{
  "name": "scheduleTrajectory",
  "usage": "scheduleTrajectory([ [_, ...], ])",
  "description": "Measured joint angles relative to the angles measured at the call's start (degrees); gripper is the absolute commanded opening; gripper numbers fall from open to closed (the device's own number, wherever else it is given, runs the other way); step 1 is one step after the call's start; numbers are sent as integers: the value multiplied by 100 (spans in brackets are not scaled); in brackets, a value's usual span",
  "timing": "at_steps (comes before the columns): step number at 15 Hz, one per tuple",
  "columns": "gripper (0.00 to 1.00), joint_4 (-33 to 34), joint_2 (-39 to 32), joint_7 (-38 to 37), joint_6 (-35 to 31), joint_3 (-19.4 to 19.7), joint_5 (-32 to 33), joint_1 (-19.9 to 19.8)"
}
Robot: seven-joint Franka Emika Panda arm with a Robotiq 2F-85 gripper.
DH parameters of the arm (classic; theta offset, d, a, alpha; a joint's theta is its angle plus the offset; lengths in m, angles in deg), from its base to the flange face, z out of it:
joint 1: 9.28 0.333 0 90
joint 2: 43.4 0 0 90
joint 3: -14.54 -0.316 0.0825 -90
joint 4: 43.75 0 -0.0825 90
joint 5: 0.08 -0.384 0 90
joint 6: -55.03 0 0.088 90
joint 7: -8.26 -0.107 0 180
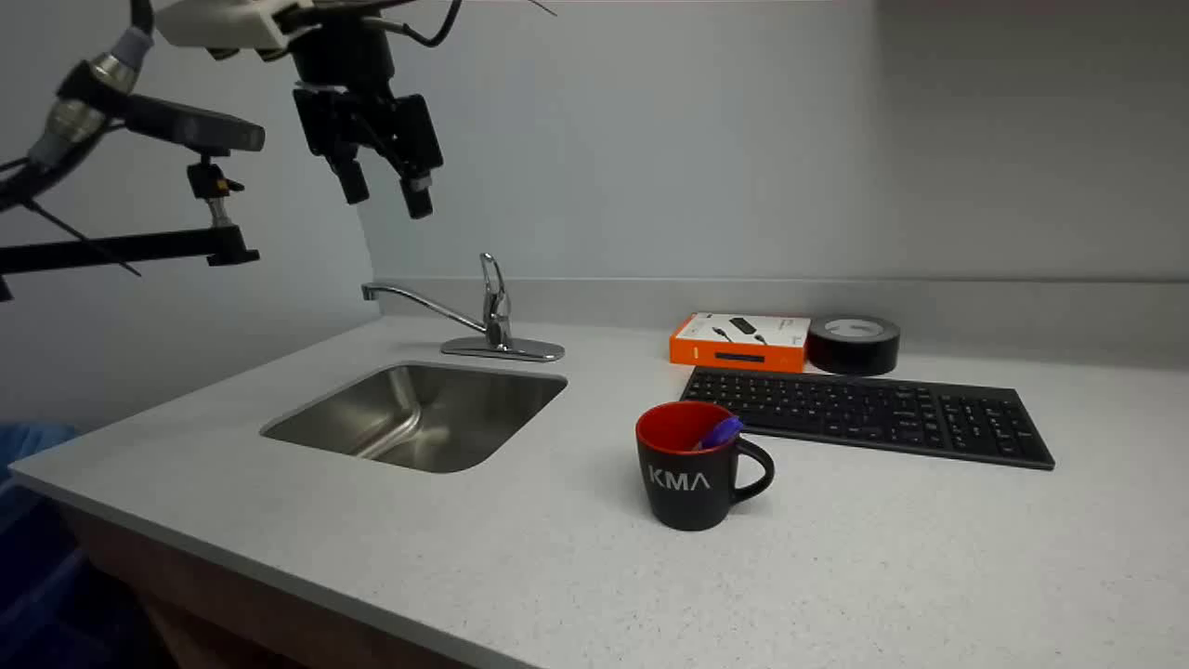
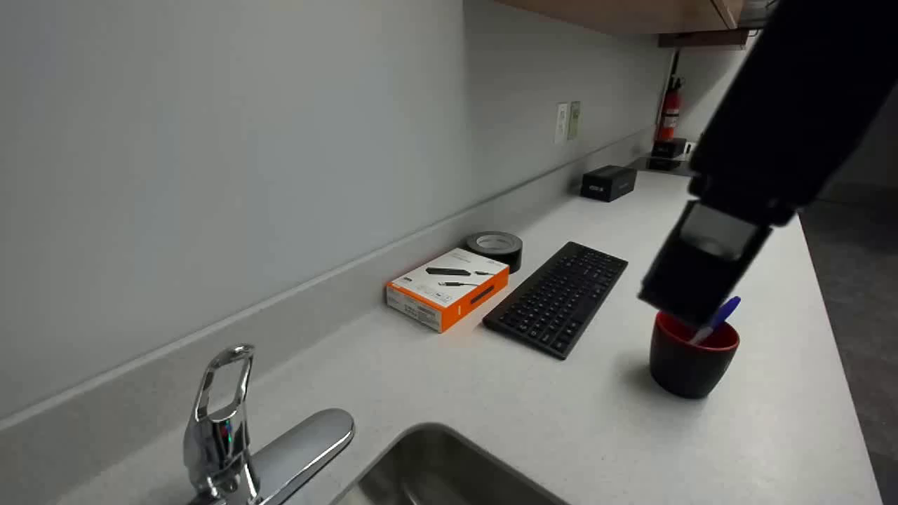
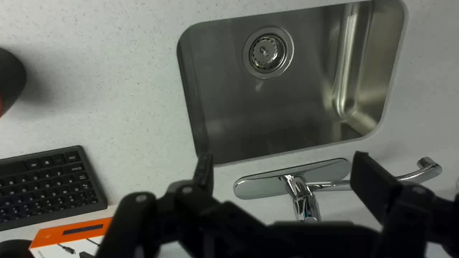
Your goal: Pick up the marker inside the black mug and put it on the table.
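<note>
The black mug [image 1: 683, 497] with a red inside stands upright on the white countertop [image 1: 882, 576], its handle to the right in this exterior view. The marker [image 1: 721, 432] leans inside it, its purple-blue end above the rim. Both mug [image 2: 684, 370] and marker [image 2: 727, 310] show in an exterior view too, where a blurred gripper finger [image 2: 705, 263] passes in front of the mug's rim. In the wrist view only part of the mug [image 3: 10, 77] shows at the left edge; the marker is out of view. My gripper [image 1: 388, 198] is open and empty, high above the sink area.
A sink [image 1: 418, 418] and a chrome faucet [image 1: 497, 321] lie below the gripper. A black keyboard [image 1: 864, 413] lies behind the mug, with an orange and white box [image 1: 740, 342] and a black tape roll [image 1: 853, 346] near the wall. A camera on a bracket [image 1: 190, 125] stands at the left.
</note>
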Motion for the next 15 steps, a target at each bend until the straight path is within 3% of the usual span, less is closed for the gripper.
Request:
scheduleTrajectory([
  [9, 100, -67, 16, 1, 1, 44, 55, -21],
  [15, 100, -832, 435, 12, 97, 524, 394, -426],
])
